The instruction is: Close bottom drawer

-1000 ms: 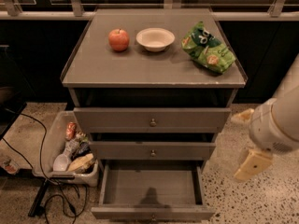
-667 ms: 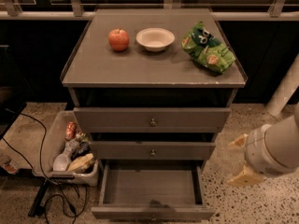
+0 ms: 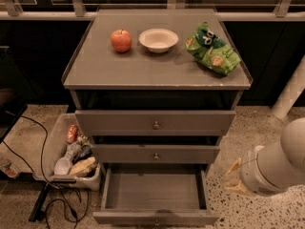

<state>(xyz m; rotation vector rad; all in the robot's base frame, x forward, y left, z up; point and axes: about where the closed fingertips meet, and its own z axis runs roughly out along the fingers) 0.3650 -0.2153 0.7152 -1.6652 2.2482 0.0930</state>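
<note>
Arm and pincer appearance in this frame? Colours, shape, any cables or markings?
The arm is smooth off-white, built of thick rounded cylindrical links. The pincer, low and just right of the open bottom drawer, is pale yellow-tan and wedge-shaped. No cables or markings show on either.

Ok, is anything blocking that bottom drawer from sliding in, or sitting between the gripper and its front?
Nothing visible. The bottom drawer is pulled out and looks empty inside. The gripper hangs just off its right side, with nothing between them. The bin sits to the left, clear of the drawer.
</note>
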